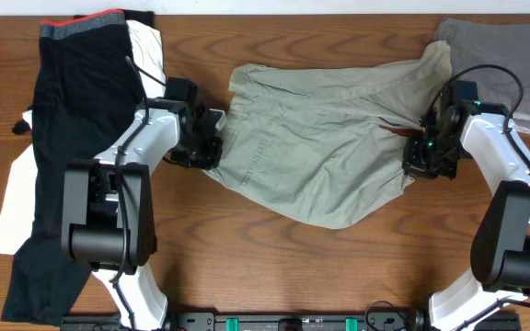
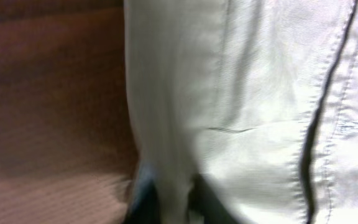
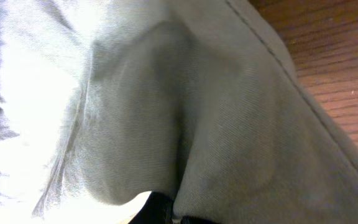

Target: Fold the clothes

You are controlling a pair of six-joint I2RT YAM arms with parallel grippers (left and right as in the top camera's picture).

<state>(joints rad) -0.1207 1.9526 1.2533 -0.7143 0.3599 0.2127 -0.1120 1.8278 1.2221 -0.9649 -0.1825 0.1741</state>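
Note:
The khaki-beige shorts point(image 1: 311, 138) lie spread and rumpled across the middle of the wooden table. My left gripper point(image 1: 212, 152) sits at the shorts' left edge and is shut on a fold of that edge; the left wrist view shows pale cloth point(image 2: 241, 106) pinched between the dark fingers point(image 2: 169, 202). My right gripper point(image 1: 421, 158) sits at the shorts' right edge, shut on the fabric; the right wrist view is filled with cloth point(image 3: 166, 106) bunched over the fingers point(image 3: 166, 211).
Black trousers with a red and grey waistband point(image 1: 72, 119) lie at the left over a white garment point(image 1: 147, 51). A grey folded garment point(image 1: 509, 55) lies at the back right. Bare wood point(image 1: 293, 267) lies in front of the shorts.

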